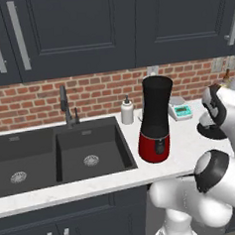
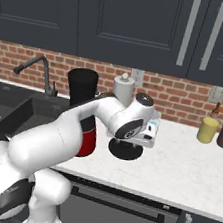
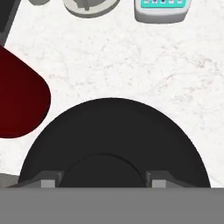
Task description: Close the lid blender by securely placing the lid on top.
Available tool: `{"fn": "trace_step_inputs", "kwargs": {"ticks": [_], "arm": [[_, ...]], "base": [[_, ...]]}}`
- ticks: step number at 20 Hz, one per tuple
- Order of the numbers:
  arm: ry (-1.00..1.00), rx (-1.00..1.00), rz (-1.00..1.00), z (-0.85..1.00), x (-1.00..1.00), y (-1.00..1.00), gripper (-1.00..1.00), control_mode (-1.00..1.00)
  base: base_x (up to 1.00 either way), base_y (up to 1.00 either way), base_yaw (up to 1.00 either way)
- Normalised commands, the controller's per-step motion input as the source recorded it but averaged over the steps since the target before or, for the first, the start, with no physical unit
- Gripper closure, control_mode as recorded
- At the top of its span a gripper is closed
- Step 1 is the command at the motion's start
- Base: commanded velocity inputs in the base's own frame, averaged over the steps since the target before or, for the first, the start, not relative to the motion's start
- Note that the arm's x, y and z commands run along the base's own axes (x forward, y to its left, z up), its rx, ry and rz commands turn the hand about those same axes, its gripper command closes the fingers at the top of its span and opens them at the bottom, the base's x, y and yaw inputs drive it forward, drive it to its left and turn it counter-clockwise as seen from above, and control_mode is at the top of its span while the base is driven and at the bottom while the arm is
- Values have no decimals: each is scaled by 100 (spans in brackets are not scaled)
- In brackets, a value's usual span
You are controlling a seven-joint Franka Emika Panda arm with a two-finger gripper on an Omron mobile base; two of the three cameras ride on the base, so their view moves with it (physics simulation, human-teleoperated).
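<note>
Two spice jars (image 2: pixel 217 131) rightward

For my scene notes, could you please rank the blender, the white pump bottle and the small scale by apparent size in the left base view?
1. blender, clearly largest.
2. small scale and white pump bottle: they look alike in size, so no ranking.

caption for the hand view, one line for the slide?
Gripper shut on the black lid's knob, lid low over the white counter beside the blender's red base.
</note>
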Motion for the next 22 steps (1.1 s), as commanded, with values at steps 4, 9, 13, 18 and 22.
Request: {"fn": "trace_step_inputs", "kwargs": {"ticks": [4,9,13,18,22], "arm": [[-8,0,0,100,-24,14,100,-100],[-1,-1,0,100,-2,47,100,-100],[0,0,0,100,-3,47,100,-100],[1,0,0,96,-5,46,100,-100],[1,0,2,71,0,58,100,-100]], "base": [[0,0,0],[0,0,0],[0,0,0],[0,0,0],[0,0,0]]}}
